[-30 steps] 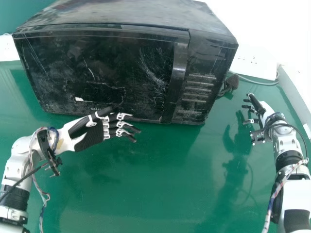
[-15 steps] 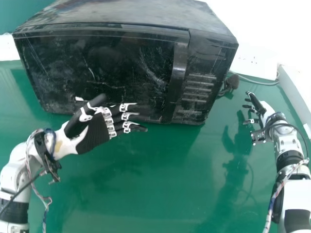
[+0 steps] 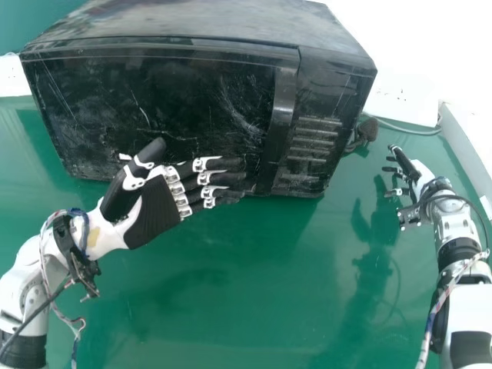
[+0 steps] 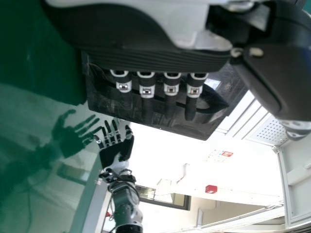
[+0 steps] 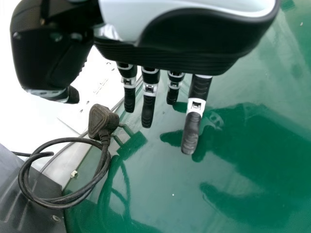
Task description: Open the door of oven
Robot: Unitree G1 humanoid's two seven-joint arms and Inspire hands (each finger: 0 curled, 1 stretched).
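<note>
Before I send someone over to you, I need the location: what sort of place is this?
Probably a robotics lab or test room: a scuffed microwave oven on a glossy green tabletop, and a coiled power cable with its plug.

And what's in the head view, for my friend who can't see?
A black oven stands on a green table, its door shut. The robot's open left hand is in front of it; the right hand is to the oven's right.
</note>
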